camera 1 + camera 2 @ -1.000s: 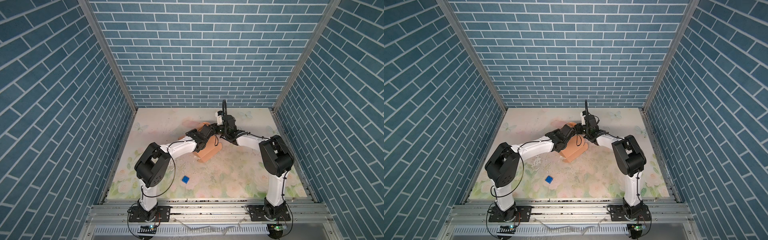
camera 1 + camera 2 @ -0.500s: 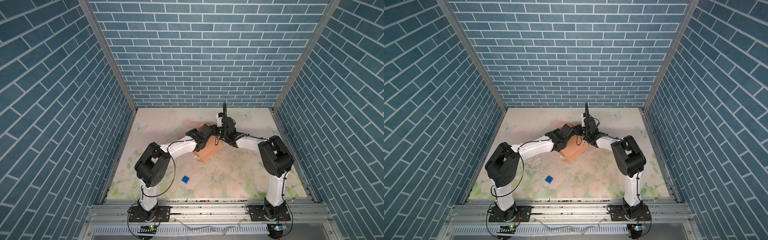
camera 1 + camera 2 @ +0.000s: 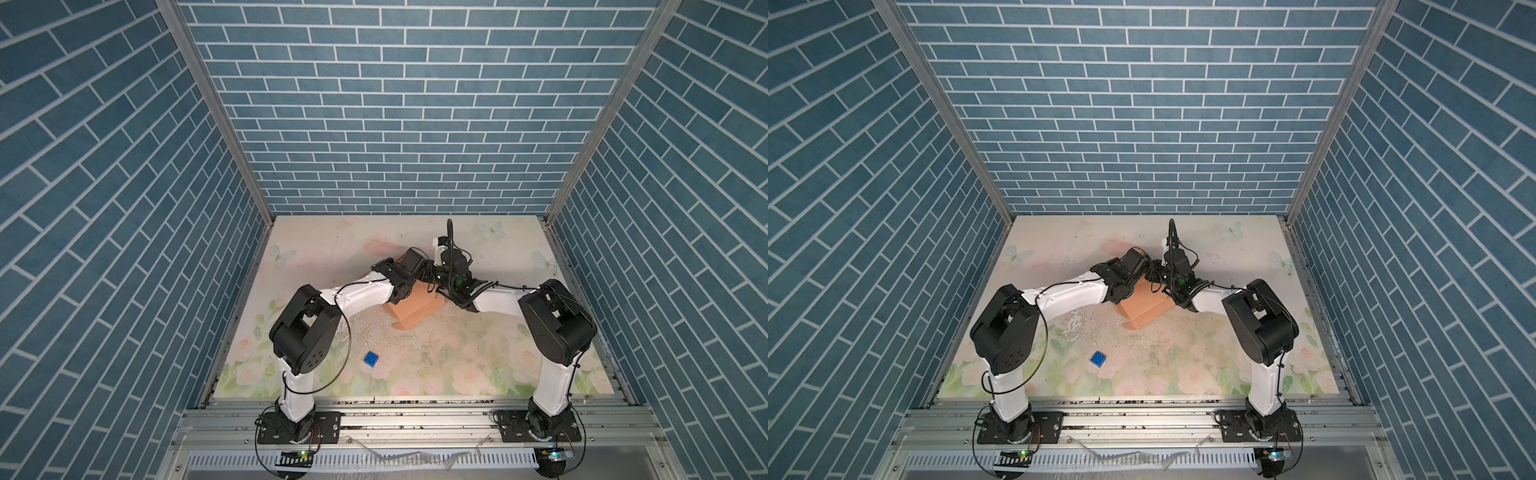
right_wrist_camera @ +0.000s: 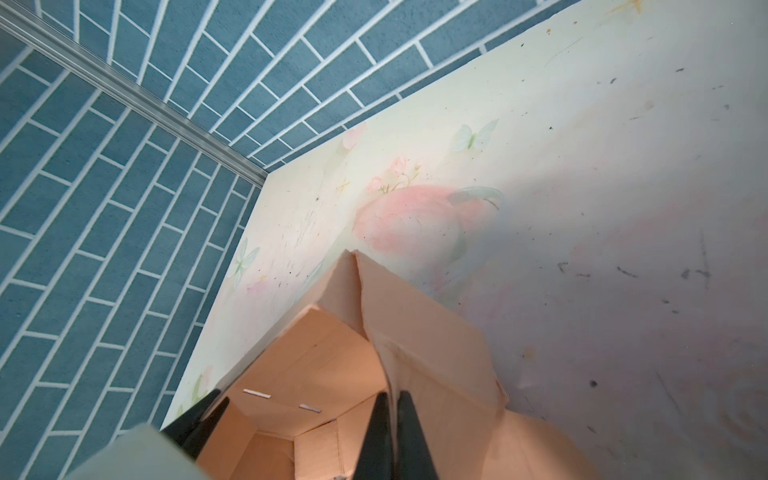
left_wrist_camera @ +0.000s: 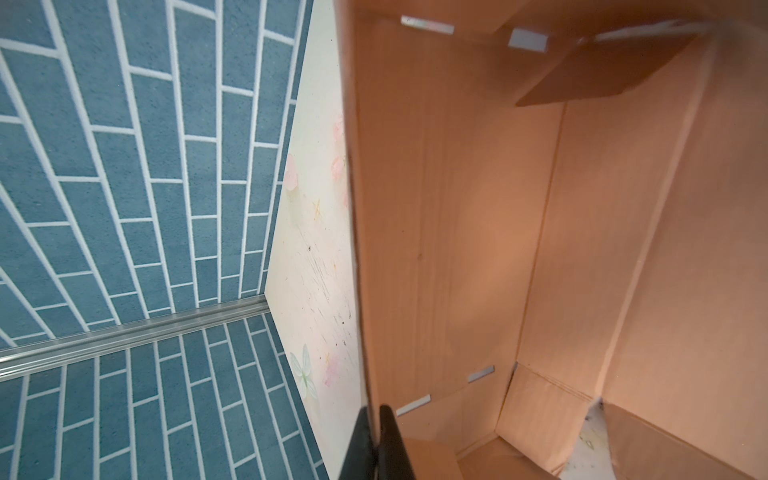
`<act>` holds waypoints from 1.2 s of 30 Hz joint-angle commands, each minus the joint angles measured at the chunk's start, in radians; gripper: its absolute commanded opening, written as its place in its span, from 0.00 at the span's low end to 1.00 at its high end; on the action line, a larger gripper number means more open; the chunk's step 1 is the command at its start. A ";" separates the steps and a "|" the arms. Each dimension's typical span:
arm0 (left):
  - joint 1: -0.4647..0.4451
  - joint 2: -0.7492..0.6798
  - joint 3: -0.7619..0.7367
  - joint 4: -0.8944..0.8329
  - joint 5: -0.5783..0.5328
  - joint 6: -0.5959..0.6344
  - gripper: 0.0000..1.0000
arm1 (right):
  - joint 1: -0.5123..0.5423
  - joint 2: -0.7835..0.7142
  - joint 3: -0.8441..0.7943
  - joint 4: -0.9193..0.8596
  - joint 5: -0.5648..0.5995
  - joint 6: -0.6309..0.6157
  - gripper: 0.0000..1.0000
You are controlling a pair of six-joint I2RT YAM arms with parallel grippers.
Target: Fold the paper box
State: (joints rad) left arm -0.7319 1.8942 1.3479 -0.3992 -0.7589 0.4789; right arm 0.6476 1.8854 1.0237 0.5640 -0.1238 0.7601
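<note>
Dipping a touch lower over the last second, the right pincer [image 4: 392,436] has stayed clamped on the box [image 3: 415,309], which stands hardly shifted on the tabletop [image 3: 478,357]. At the box's far side the left pincer [image 5: 376,440] is clamped on the left wall, whose long edge runs straight away from it. The right pincer grips the opposite panel, with the open hollow lying between them.

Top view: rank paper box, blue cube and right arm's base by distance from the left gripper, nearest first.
1. paper box: centre, its wall pinched in the left gripper.
2. blue cube: nearer the front, left of centre.
3. right arm's base: front edge, far right.
</note>
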 commanded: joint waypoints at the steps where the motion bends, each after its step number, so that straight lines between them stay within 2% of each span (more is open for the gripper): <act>1: 0.002 0.000 0.001 -0.039 0.018 -0.019 0.06 | 0.010 -0.033 -0.017 0.141 0.005 0.038 0.06; 4: 0.001 -0.004 -0.002 -0.038 0.018 -0.016 0.06 | 0.009 -0.032 -0.058 0.201 0.004 -0.020 0.12; 6: 0.003 -0.007 -0.003 -0.035 0.018 -0.012 0.06 | 0.007 -0.032 -0.090 0.254 0.007 -0.081 0.20; 8: 0.002 -0.009 -0.004 -0.036 0.020 -0.010 0.06 | 0.002 -0.022 -0.135 0.357 -0.005 -0.145 0.30; 11: 0.001 -0.012 -0.007 -0.030 0.016 -0.003 0.06 | -0.019 0.003 -0.192 0.525 -0.056 -0.194 0.39; 14: 0.000 -0.021 -0.011 -0.027 0.017 -0.001 0.06 | -0.058 0.009 -0.236 0.636 -0.123 -0.198 0.41; 19: -0.004 -0.024 -0.015 -0.026 0.016 0.001 0.06 | -0.141 -0.014 -0.282 0.706 -0.238 -0.230 0.41; 24: -0.008 -0.024 -0.017 -0.025 0.012 0.003 0.06 | -0.265 0.024 -0.248 0.730 -0.482 -0.198 0.42; 28: -0.011 -0.026 -0.020 -0.020 0.008 0.010 0.06 | -0.335 0.131 -0.150 0.717 -0.649 -0.172 0.43; 36: -0.032 -0.021 -0.030 -0.002 -0.024 0.042 0.06 | -0.371 0.251 -0.029 0.672 -0.724 -0.182 0.43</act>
State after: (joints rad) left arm -0.7471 1.8935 1.3354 -0.4057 -0.7662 0.5041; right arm 0.2749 2.1242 0.9539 1.2308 -0.7624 0.5900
